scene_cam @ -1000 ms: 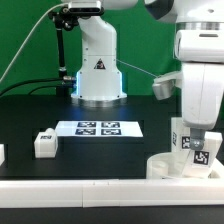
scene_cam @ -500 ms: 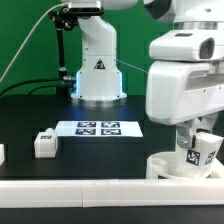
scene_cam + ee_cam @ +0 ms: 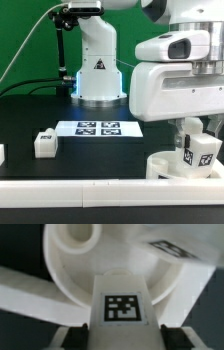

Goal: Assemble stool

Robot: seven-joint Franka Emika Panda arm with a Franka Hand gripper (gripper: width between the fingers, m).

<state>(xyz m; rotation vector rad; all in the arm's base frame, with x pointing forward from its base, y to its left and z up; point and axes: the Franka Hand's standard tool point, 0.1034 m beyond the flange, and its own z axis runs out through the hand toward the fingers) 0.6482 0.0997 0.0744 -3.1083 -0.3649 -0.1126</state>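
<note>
the hand (image 3: 198, 132) is clenched on a white leg (image 3: 201, 152) of the stool, at the exterior view's right, near the front of the table (image 3: 100, 160). the leg is tilted, its black-and-white tag facing the camera, its lower end at the round white seat (image 3: 166, 166), which lies on the table just behind the long white border bar (image 3: 90, 187). whether the leg's lower end touches the seat cannot be told. in the wrist view the leg (image 3: 121, 303) sits between the two fingers (image 3: 72, 336), tag up, its far end overlapping the curved seat (image 3: 80, 249). a second leg (image 3: 44, 143) lies well apart at the exterior view's left, near the marker board (image 3: 100, 128).
</note>
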